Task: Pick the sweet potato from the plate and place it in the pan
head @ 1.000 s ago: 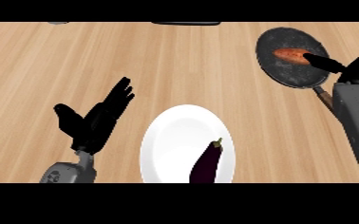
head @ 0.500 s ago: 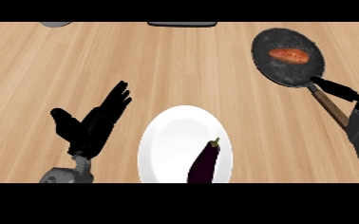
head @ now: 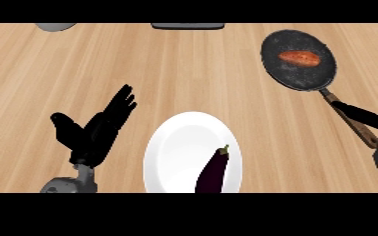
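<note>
The orange sweet potato [head: 299,58] lies inside the dark round pan [head: 294,79] at the upper right, with no hand touching it. The pan's handle [head: 367,134] runs down to the right. Of my right hand [head: 360,113] only a straight black finger shows at the right edge, lying over the handle and away from the sweet potato. My left hand [head: 96,130] rests open at the lower left, fingers up, left of the white plate [head: 181,147]. The plate holds a purple eggplant [head: 214,170].
A grey rounded object [head: 55,26] peeks in at the top left. A dark flat object [head: 187,26] lies at the top middle edge. Bare wooden counter [head: 192,75] stretches between the plate and the pan.
My right hand has drawn back from over the pan toward the lower right edge, leaving the sweet potato in the pan. The view has shifted slightly; my left hand stays in place.
</note>
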`<state>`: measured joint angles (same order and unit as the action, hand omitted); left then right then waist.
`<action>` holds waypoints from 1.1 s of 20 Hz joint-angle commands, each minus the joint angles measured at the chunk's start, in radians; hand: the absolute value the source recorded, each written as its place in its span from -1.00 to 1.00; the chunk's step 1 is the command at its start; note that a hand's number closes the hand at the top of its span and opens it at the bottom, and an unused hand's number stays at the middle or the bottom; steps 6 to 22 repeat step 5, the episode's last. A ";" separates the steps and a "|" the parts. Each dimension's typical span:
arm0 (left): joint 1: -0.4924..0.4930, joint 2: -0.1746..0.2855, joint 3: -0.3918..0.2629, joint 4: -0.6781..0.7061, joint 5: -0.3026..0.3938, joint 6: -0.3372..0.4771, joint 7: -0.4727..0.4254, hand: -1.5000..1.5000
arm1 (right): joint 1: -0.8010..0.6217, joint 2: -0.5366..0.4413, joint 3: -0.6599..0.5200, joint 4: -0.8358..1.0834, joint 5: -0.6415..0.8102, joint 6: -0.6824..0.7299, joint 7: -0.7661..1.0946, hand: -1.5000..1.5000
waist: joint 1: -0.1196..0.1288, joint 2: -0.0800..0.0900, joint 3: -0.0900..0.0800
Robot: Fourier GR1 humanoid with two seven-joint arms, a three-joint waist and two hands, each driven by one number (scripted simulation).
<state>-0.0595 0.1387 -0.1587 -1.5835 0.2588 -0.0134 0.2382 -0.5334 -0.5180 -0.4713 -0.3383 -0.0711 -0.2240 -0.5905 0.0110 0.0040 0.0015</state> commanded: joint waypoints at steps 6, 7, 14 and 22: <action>-0.008 -0.024 0.036 0.013 -0.030 -0.016 0.003 0.00 | 0.100 0.001 0.054 -0.113 -0.022 0.061 0.025 -1.00 | -0.008 -0.003 -0.001; -0.008 -0.024 0.036 0.013 -0.030 -0.016 0.003 0.00 | 0.100 0.001 0.054 -0.113 -0.022 0.061 0.025 -1.00 | -0.008 -0.003 -0.001; -0.008 -0.024 0.036 0.013 -0.030 -0.016 0.003 0.00 | 0.100 0.001 0.054 -0.113 -0.022 0.061 0.025 -1.00 | -0.008 -0.003 -0.001; -0.008 -0.024 0.036 0.013 -0.030 -0.016 0.003 0.00 | 0.100 0.001 0.054 -0.113 -0.022 0.061 0.025 -1.00 | -0.008 -0.003 -0.001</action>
